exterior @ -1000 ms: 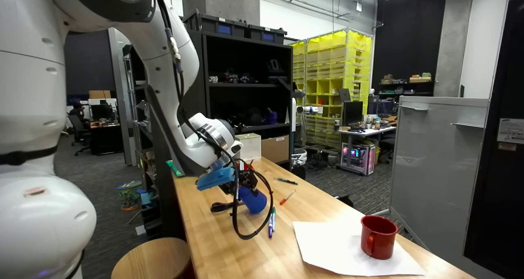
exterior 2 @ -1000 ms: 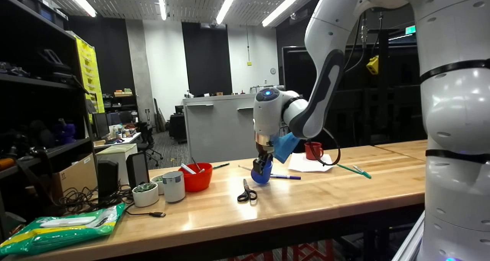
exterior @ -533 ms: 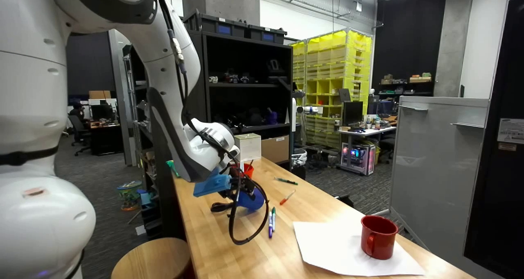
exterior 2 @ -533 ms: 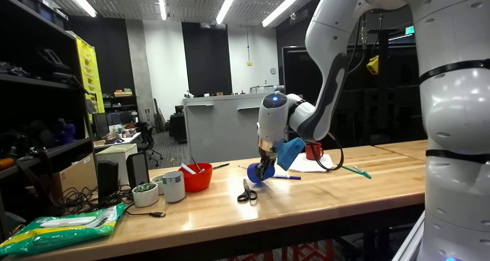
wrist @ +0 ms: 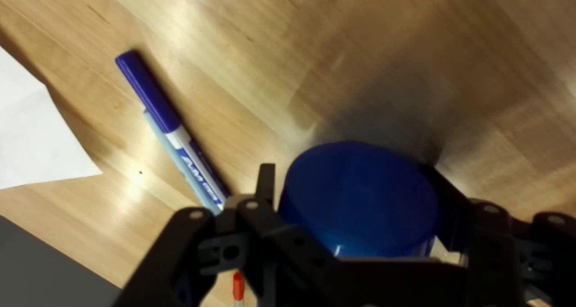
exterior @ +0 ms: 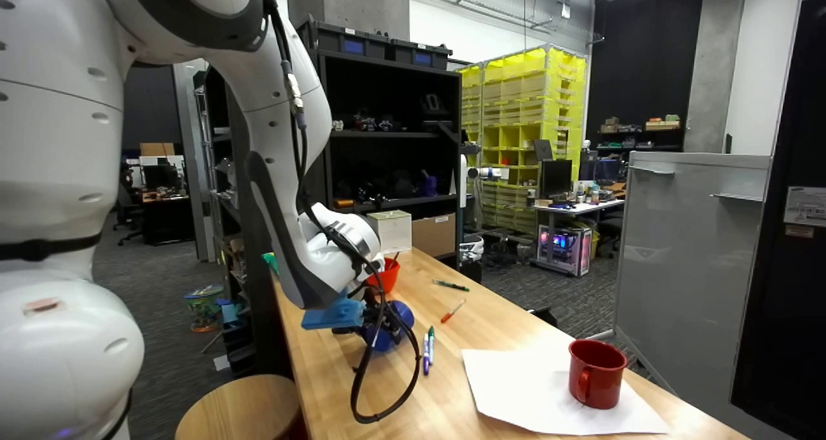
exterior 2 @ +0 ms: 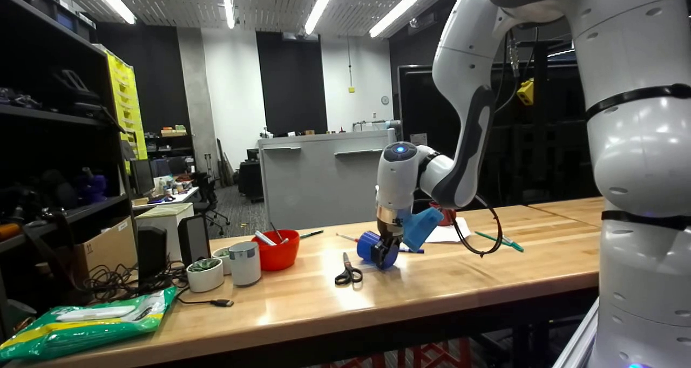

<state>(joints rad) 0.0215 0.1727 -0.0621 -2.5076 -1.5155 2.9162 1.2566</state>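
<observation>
Tall black shelving point(exterior: 387, 150) and a yellow rack point(exterior: 510, 137) stand beyond a wooden counter point(exterior 2: 302, 303), where the blue cup point(wrist: 360, 199) is close to the wood. White and jointed, the arm point(exterior 2: 465, 39) reaches out above the counter and bends over, its forearm point(exterior 2: 468, 147) slanting steeply down toward the cup; the wrist point(exterior 2: 397, 184) points down at it, a blue light point(exterior 2: 400, 149) glowing on top. From the wrist juts a blue block point(exterior 2: 422, 229), and a black cable point(exterior: 366, 420) loops down near the cup. The jaws are opening around the blue cup, black fingers point(wrist: 265, 181) at opposite sides of it. The cup is tipped well over from upright; whether it touches the counter I cannot tell.

Just beside the cup lie a purple-capped marker point(wrist: 148, 93) and a paler pen point(wrist: 176, 155). White lettering shows on the marker's blue label point(wrist: 196, 173), too blurred to read surely. Black-handled scissors point(exterior 2: 348, 273) rest near the cup. A red bowl point(exterior 2: 283, 254) stands on one side of it, and well apart on its opposite side a red mug point(exterior: 597, 374) sits on white paper point(exterior: 516, 388). Well away from the cup, a white label point(exterior: 805, 204) on a black panel point(exterior: 784, 311) carries print too small to read.
</observation>
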